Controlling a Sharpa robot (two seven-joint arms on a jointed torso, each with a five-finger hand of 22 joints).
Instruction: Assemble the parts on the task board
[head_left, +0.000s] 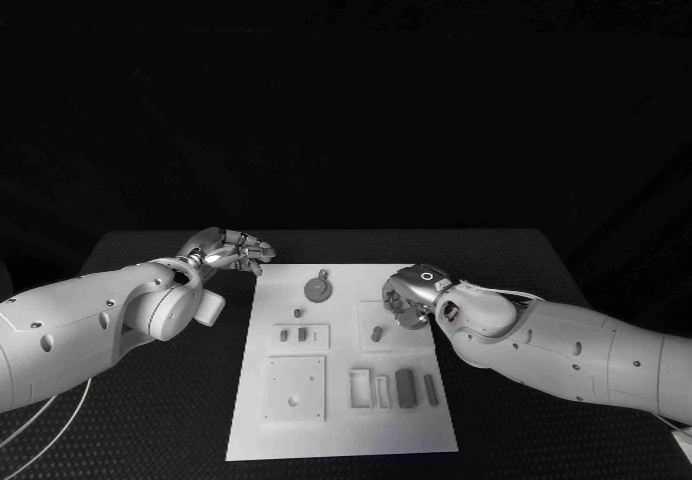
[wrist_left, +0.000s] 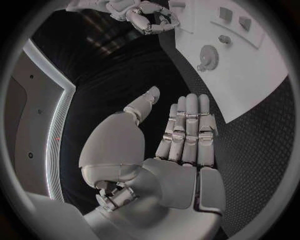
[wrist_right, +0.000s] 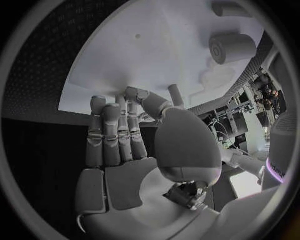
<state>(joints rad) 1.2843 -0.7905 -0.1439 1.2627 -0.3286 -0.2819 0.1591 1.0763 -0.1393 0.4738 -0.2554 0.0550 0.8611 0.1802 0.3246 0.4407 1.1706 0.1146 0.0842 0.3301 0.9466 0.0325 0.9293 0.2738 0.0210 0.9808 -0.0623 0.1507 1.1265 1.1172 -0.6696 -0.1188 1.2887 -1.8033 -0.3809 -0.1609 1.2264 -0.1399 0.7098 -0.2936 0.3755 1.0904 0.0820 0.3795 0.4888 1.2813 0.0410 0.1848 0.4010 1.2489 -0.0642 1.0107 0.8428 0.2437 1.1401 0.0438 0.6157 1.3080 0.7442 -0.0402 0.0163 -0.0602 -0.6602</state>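
Note:
The white task board (head_left: 346, 430) lies in the middle of the black table. On it I see a grey gear-like round part (head_left: 315, 290), a short peg (head_left: 378, 335) and two dark oblong parts (head_left: 417, 388) near the right edge. My left hand (head_left: 224, 250) hovers over the table off the board's far left corner; in the left wrist view its fingers (wrist_left: 187, 130) are stretched out with nothing in them. My right hand (head_left: 410, 296) is above the board's right edge, its fingers (wrist_right: 115, 130) curled and close to the board (wrist_right: 144, 45), holding nothing.
A block with slots (head_left: 300, 335), a flat square plate (head_left: 294, 388) and pale rectangular frames (head_left: 371, 388) also sit on the board. The left wrist view shows the gear (wrist_left: 206, 56) and my right hand (wrist_left: 147, 17). A round cylinder part (wrist_right: 231, 47) stands beyond my right fingers.

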